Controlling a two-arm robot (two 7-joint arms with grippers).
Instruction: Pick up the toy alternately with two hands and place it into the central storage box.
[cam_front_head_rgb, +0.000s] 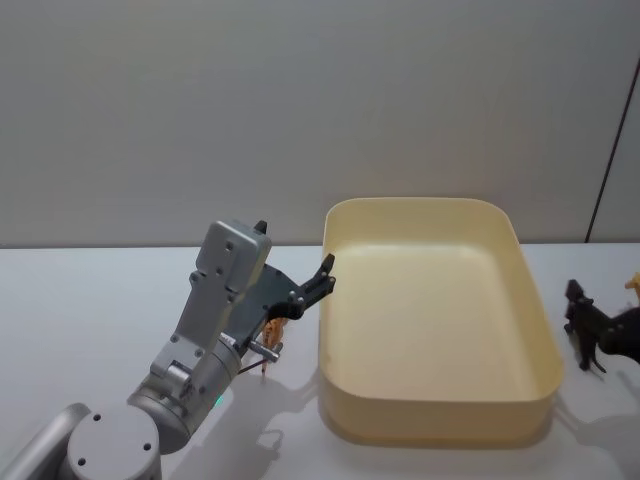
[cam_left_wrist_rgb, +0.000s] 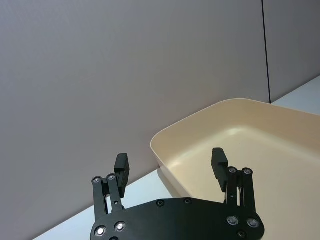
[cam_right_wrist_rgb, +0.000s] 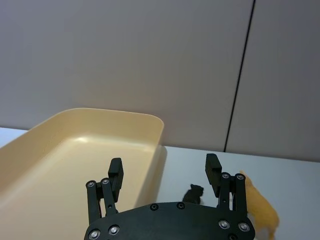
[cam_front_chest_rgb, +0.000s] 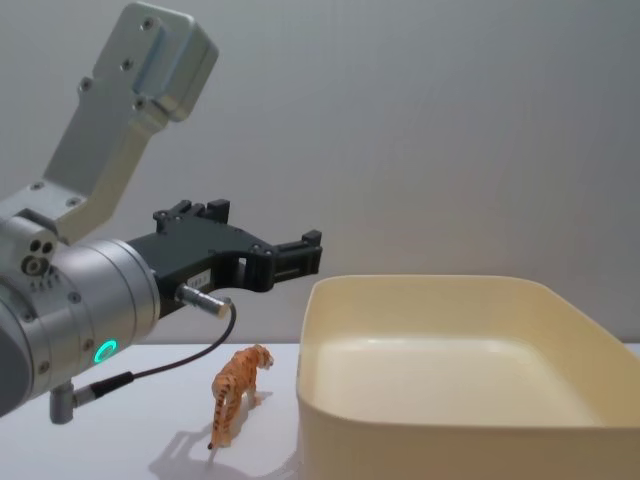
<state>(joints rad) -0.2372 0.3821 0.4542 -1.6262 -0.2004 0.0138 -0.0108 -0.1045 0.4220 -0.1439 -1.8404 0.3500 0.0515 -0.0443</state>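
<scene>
A plain grey wall backs a white desk carrying the central storage box, which is empty. The left end effector hangs raised with its fingers spread and nothing held. The tiger toy stands below it, just left of the box, head turned toward the box wall; the left arm is nearer. The right end effector is open too, near a black toy and an orange toy right of the box. No legible writing.
</scene>
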